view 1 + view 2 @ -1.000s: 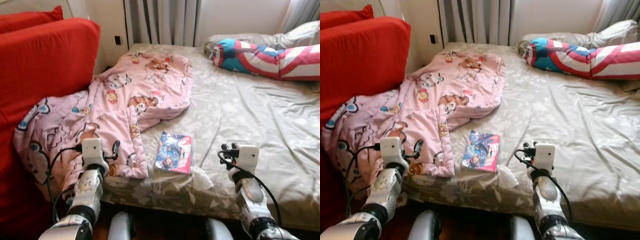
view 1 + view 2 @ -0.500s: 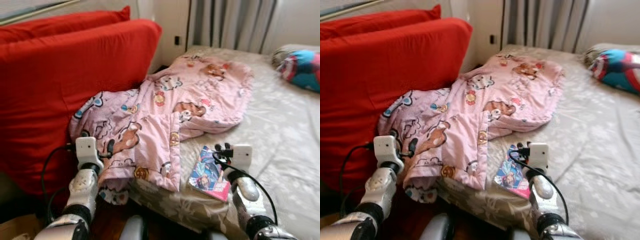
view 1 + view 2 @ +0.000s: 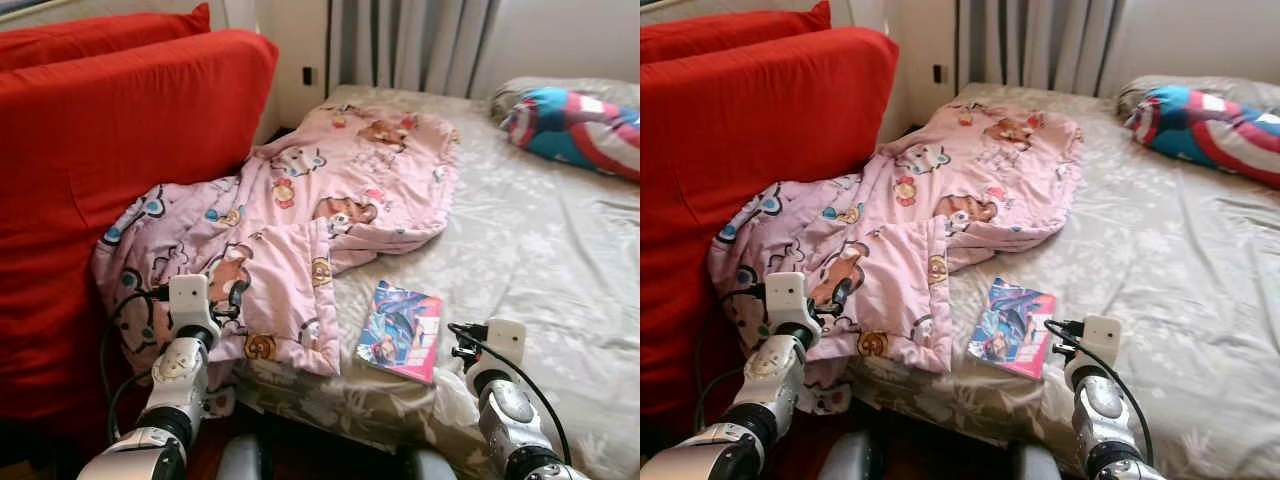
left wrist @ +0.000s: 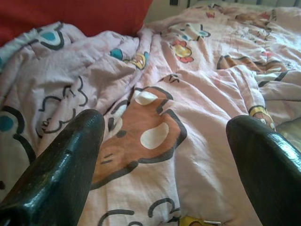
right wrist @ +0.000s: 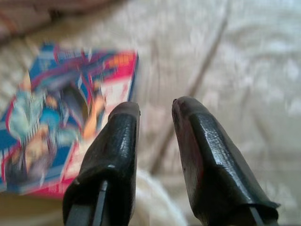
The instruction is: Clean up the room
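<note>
Book (image 5: 61,117) beside right jaws, blanket (image 4: 188,94) below left jaws

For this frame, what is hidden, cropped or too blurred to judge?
- Book cover: too small in the eye views, motion-blurred in the right wrist view, so its title is unreadable.
- White object at the bed edge: partly behind the right arm, identity unclear.
- Striped pillow: cut off by the frame's right edge.
- Pink blanket: its lower end hangs behind the left arm.
- Right gripper: narrow gap between its fingers, holding nothing.

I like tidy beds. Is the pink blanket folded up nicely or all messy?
Messy. The pink blanket lies crumpled across the bed, one end bunched against the red sofa, a corner hanging over the edge.
</note>
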Controlling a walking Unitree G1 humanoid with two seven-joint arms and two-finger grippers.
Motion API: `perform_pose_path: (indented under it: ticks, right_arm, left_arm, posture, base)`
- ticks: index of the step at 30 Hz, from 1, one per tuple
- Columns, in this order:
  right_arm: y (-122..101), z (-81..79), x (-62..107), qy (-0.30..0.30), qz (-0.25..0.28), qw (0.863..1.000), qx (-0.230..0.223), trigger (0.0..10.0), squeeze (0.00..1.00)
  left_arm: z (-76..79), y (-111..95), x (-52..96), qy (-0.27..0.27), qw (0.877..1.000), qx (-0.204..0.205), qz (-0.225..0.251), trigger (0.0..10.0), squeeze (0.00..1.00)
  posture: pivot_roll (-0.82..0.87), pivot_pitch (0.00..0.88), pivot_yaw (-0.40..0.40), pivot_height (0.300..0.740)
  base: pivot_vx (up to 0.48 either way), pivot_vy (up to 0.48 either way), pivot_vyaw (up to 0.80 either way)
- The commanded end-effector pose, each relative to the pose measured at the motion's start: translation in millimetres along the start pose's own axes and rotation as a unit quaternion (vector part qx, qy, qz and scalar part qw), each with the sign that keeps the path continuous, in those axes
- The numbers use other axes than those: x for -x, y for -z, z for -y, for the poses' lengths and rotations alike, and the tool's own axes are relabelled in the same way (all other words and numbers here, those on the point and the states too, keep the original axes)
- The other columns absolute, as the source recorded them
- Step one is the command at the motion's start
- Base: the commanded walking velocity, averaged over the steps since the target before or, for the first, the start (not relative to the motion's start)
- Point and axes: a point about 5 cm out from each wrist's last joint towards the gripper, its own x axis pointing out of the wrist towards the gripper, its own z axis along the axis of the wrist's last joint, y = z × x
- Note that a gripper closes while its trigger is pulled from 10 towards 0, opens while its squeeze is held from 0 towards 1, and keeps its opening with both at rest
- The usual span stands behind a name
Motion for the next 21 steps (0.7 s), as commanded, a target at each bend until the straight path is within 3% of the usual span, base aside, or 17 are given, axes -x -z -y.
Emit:
perform_pose_path:
  ticks: [1,6,13,21]
  right_arm:
    - [9.8,0.3,0.5,0.003,-0.048,0.999,0.008,10.0,0.00]
    - [11.6,-0.5,-0.8,0.002,-0.080,0.996,0.029,10.0,0.00]
    - [9.7,-4.2,-1.4,-0.013,-0.073,0.996,0.042,10.0,0.00]
    - [24.9,0.9,6.2,-0.009,-0.076,0.994,0.081,10.0,0.00]
  left_arm:
    - [-4.4,-1.3,-1.2,-0.003,1.000,-0.006,-0.005,10.0,0.00]
    - [-9.2,-9.7,-7.0,-0.006,1.000,-0.011,-0.003,10.0,0.00]
    - [-6.6,-23.3,-14.1,0.005,1.000,0.003,0.019,10.0,0.00]
    - [2.5,-8.5,-2.3,0.013,1.000,0.007,0.024,10.0,0.00]
  posture:
    - [-0.01,0.000,-0.011,0.589]
    - [0.00,0.000,-0.010,0.589]
    - [-0.01,0.000,0.012,0.589]
    - [-0.01,0.019,-0.010,0.589]
  base:
    - [0.000,0.000,0.00]
    - [0.000,0.000,0.00]
    - [0.000,0.000,0.00]
    - [0.000,0.000,0.00]
